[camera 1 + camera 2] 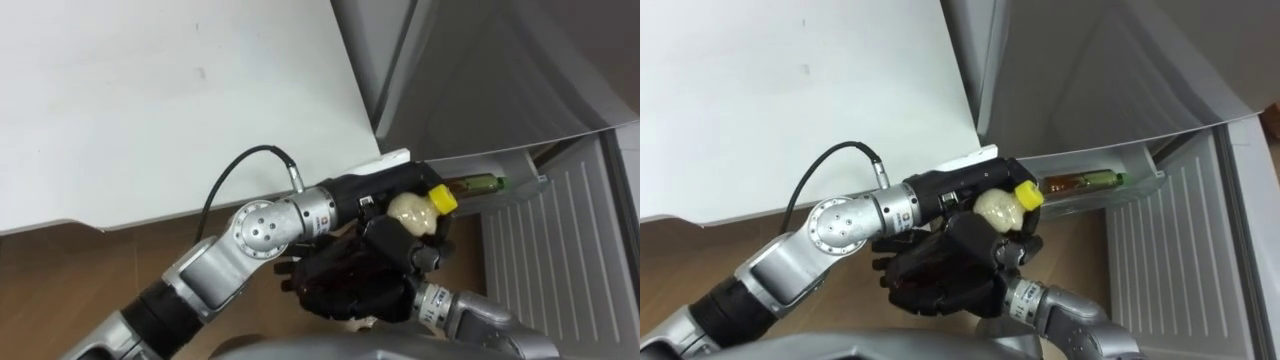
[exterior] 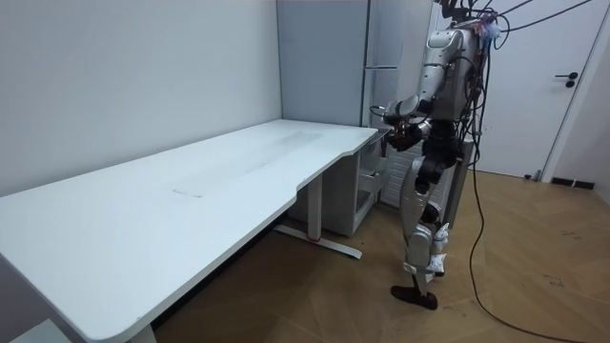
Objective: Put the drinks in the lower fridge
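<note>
**Desk corner, fridge door open: one drink in hand**

White desk top (image 1: 150, 100) runs to a corner beside the tall grey fridge (image 1: 480, 70). The room view has the robot standing just off that corner, facing the fridge with both hands at chest height.

- Fridge door (image 1: 560, 250), white and ribbed inside, stands open below the hands.
- Clear door shelf (image 1: 535, 185) carries an amber bottle with a green end (image 1: 478, 183), lying lengthwise. We take that drink as stowed.
- Pale cream bottle (image 1: 408, 210) with a yellow cap (image 1: 441, 198) is off the desk, in the air past its corner, just short of the shelf.
- Left hand has its fingers curled round the bottle's lower body.
- Right hand lies open below the bottle. It does not grip the bottle.

Progress, as we judge it: one drink is in and this one is carried but not yet placed.

Its long axis slants from the left palm up towards the shelf, cap leading, nearer lying than upright.
</note>
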Motion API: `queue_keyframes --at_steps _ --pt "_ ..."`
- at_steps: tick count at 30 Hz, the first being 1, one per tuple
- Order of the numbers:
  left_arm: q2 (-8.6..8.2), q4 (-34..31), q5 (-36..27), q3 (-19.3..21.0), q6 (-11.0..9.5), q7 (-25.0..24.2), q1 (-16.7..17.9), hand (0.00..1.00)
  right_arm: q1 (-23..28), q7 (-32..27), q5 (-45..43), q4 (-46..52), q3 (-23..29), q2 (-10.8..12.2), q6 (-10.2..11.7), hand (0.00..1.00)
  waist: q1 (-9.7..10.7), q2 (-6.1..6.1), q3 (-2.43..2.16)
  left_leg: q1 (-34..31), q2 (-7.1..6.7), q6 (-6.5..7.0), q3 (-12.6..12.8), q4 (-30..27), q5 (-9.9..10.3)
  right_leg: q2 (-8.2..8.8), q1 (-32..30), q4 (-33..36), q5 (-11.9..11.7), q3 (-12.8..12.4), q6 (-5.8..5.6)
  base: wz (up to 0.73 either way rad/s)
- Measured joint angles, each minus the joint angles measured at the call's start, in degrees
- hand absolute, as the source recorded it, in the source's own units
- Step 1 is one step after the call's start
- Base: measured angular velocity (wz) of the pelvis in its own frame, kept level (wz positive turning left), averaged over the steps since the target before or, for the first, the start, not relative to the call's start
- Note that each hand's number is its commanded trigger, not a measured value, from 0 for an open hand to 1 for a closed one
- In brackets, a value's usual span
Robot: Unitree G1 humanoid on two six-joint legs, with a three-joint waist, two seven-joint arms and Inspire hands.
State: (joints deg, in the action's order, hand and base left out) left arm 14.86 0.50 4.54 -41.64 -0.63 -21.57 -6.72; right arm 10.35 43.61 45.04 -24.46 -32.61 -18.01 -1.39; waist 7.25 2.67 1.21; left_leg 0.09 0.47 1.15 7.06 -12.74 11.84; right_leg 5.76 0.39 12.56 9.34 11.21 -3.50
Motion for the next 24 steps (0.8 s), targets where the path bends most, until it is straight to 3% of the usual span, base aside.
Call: queue_keyframes --at_steps 17,19,20,24 --pt "-2.92 2.88 -0.63 2.35 -0.16 1.93 1.24 1.00 0.00 -2.79 0.45 0.01 0.09 1.12 -1.64 1.00 -1.54 -0.10 0.01 0.37 0.03 -0.01 -0.07 0.24 0.01 -0.01 0.49 -0.03 -0.01 0.50 0.02 0.00" --pt "-3.05 2.88 -0.60 2.86 -0.15 1.94 1.84 0.57 0.00 -2.88 0.45 0.00 0.07 1.32 -2.30 1.00 -1.59 -0.06 0.01 0.29 0.03 -0.01 -0.07 0.23 0.01 -0.01 0.39 -0.02 -0.01 0.51 0.01 0.00" --pt "-3.06 2.89 -0.61 2.95 -0.15 1.94 1.92 0.00 0.01 -2.98 0.45 -0.01 0.06 1.43 -2.37 1.00 -1.57 -0.04 0.02 0.25 0.03 0.00 -0.07 0.22 0.01 -0.01 0.34 -0.02 -0.01 0.52 0.02 0.00" --pt "-3.02 4.26 -2.64 4.69 -0.16 2.36 2.69 0.00 -0.09 -3.44 0.69 -1.89 0.25 2.60 -2.36 1.00 -1.52 0.15 -0.06 -0.03 0.04 -0.01 0.00 0.30 0.00 -0.01 -0.09 0.06 -0.01 0.42 0.02 0.00"
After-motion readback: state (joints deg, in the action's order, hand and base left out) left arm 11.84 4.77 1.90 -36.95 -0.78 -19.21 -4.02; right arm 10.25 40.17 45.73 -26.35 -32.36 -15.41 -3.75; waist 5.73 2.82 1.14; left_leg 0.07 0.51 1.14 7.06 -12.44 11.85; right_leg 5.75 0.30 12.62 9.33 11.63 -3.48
